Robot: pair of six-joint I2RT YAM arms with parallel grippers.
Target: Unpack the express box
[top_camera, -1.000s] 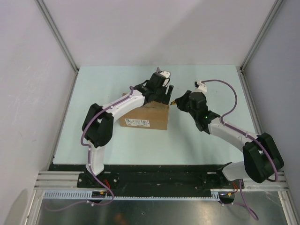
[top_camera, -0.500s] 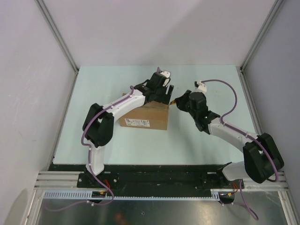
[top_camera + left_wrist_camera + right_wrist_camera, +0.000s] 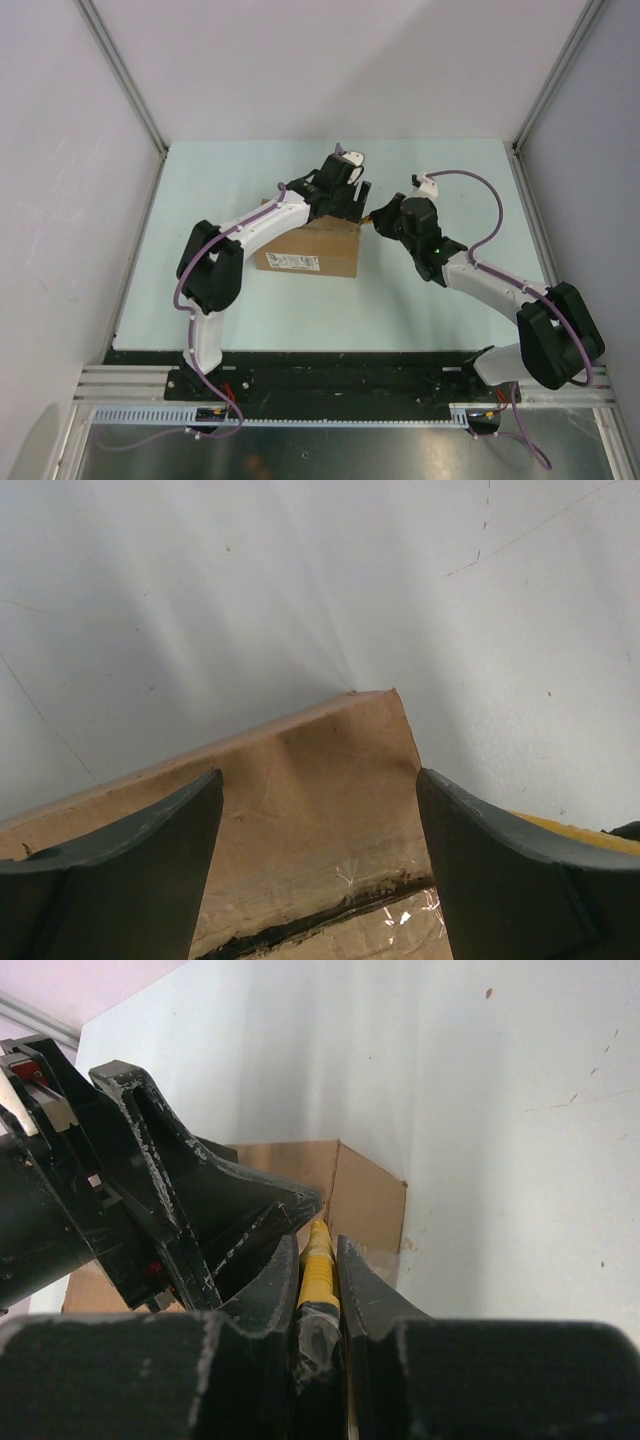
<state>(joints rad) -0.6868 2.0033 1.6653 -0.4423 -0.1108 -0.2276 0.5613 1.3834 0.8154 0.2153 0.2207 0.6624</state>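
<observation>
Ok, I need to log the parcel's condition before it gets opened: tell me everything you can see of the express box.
The express box is a brown corrugated cardboard carton lying flat on the pale green table, a white label on its near side. Its top flaps lie closed; the taped seam shows a dark slit. The open left gripper hangs over its far right corner. The right gripper, shut on a yellow tool, aims it at that corner; contact is unclear.

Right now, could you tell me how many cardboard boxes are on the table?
1: the express box lies centre-view, partly under the left arm, which may hide others.
</observation>
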